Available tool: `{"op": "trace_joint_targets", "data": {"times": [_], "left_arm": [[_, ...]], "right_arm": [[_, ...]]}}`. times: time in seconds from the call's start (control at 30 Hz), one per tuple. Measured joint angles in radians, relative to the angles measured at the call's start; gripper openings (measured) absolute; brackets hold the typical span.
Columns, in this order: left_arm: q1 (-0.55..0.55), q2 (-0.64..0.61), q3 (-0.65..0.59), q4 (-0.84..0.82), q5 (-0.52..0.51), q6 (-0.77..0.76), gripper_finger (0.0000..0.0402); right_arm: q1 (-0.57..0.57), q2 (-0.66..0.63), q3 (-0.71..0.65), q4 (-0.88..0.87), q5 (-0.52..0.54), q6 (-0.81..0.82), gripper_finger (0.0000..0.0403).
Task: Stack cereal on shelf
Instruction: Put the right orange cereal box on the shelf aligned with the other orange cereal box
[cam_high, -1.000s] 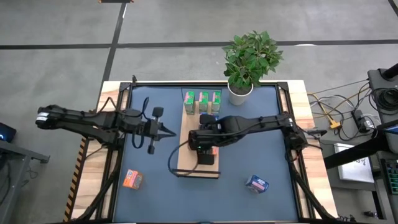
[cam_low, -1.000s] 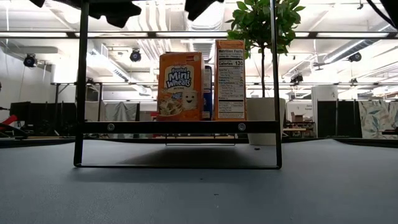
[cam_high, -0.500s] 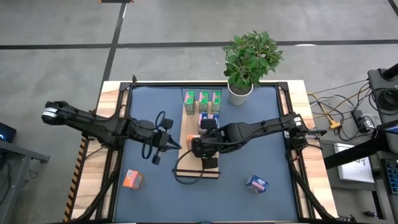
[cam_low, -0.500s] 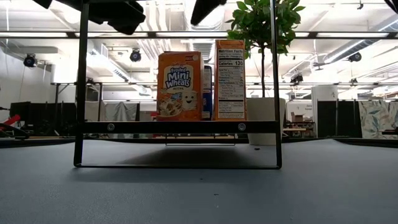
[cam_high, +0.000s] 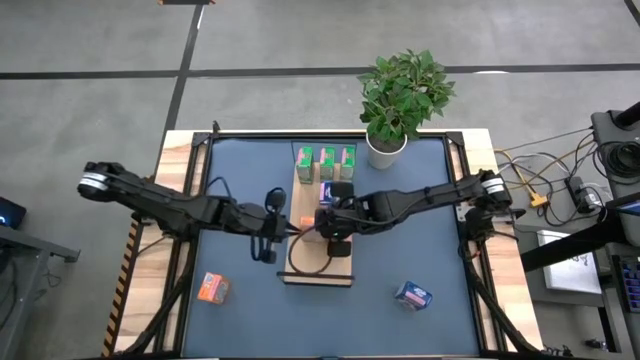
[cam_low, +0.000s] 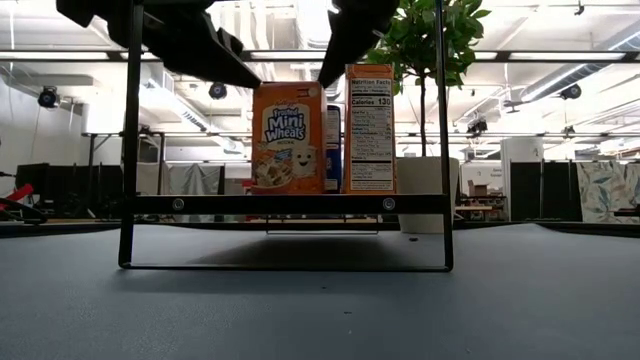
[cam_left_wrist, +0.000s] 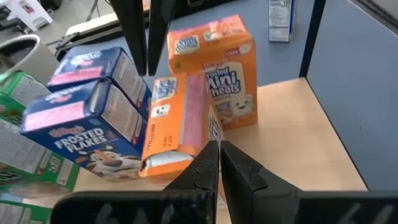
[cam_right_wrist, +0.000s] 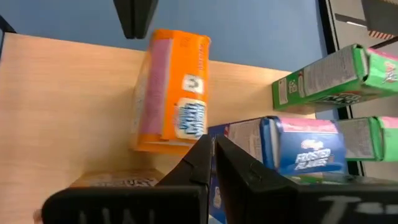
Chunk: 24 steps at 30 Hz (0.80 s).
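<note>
The blue table (cam_high: 240, 290) is bordered by a wooden frame; open surface lies left and right of the shelf (cam_high: 310, 268) at its centre. A potted plant (cam_high: 400, 95) stands at the far edge.

On the shelf, three green cereal boxes (cam_high: 325, 157) line the far end. Nearer, the left wrist view shows two blue boxes (cam_left_wrist: 87, 118) beside two orange boxes (cam_left_wrist: 214, 78); the near end of the board is bare wood. One orange box (cam_high: 212, 288) lies loose near-left on the table, one blue box (cam_high: 413, 294) near-right, both well apart from the shelf.

The left gripper (cam_high: 281, 228) sits at the shelf's left edge, fingers (cam_left_wrist: 208, 165) closed together, holding nothing. The right gripper (cam_high: 335, 222) is over the shelf's middle, fingers (cam_right_wrist: 202, 155) likewise closed and empty.

From above, the right arm hides one of the shelf's two orange boxes. The low view shows only two orange boxes (cam_low: 290, 138), a blue edge between them.
</note>
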Motion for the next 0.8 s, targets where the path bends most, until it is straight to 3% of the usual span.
{"op": "trace_joint_targets", "data": {"times": [0.33, 0.8], "left_arm": [[0.000, -0.007, 0.000, -0.024, -0.003, -0.012, 0.0000], [0.000, -0.035, 0.000, -0.041, -0.027, -0.012, 0.0000]], "right_arm": [[0.002, 0.005, -0.047, 0.048, -0.001, 0.018, 0.0011], [0.039, 0.006, -0.015, 0.053, -0.087, 0.061, 0.0011]]}}
